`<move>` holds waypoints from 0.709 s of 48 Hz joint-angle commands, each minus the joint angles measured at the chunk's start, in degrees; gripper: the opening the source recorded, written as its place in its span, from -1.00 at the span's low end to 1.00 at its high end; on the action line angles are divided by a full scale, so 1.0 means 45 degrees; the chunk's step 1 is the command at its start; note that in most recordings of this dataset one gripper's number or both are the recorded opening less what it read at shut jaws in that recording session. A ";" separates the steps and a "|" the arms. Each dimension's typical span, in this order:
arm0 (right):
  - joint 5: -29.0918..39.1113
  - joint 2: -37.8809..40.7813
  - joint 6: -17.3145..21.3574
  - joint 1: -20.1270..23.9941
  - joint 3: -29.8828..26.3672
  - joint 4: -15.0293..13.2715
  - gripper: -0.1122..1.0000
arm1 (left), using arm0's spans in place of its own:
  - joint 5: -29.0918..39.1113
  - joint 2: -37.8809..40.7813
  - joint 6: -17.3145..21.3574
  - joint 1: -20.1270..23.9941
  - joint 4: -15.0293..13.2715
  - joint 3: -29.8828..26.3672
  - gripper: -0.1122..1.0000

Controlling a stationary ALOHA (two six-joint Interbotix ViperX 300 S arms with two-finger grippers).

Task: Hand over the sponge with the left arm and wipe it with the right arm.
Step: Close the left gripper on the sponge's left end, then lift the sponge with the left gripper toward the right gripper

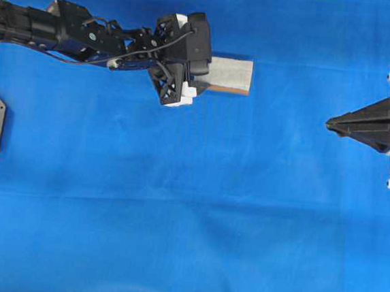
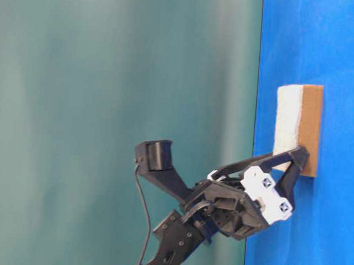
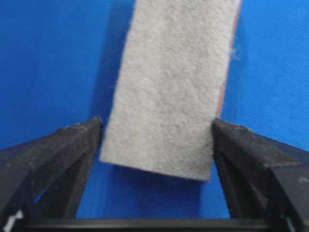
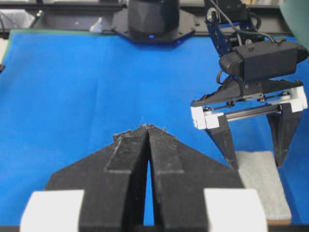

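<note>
Sponge [image 1: 230, 74] flat on the blue worktop [image 1: 189, 207], grey-white side up, near the top centre in the overhead view. Left gripper [image 1: 181, 80] spread wide, one finger [image 3: 72, 159] either side of the sponge's near end, nothing clamped. Right gripper [image 1: 331, 122] fully closed and empty, well apart at the right edge.

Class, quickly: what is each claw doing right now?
Left claw: open, astride the sponge, not gripping.
Right claw: closed, holding nothing.

Grey-white sponge [image 1: 230, 72], orange-brown underside; blue cloth [image 1: 189, 207].
</note>
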 commanded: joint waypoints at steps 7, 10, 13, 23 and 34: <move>-0.0039 0.0176 0.0020 0.0000 -0.0215 0.0020 -0.79 | -0.0078 0.0000 0.0020 0.0078 -0.0020 -0.0234 0.88; -0.0039 0.0176 0.0020 -0.0020 -0.0215 0.0020 -0.79 | -0.0059 -0.0020 0.0020 0.0078 -0.0020 -0.0273 0.88; -0.0020 0.0176 0.0020 -0.0020 -0.0215 0.0020 -0.79 | -0.0039 -0.0059 0.0000 0.0078 -0.0020 -0.0273 0.89; 0.0176 0.0176 0.0020 -0.0020 -0.0215 0.0020 -0.79 | 0.0645 -0.0430 -0.0234 0.0000 -0.0020 -0.0293 0.56; 0.0293 0.0176 0.0020 0.0000 -0.0234 0.0020 -0.79 | 0.1777 -0.1523 -0.0996 -0.0098 -0.0039 -0.0098 -0.31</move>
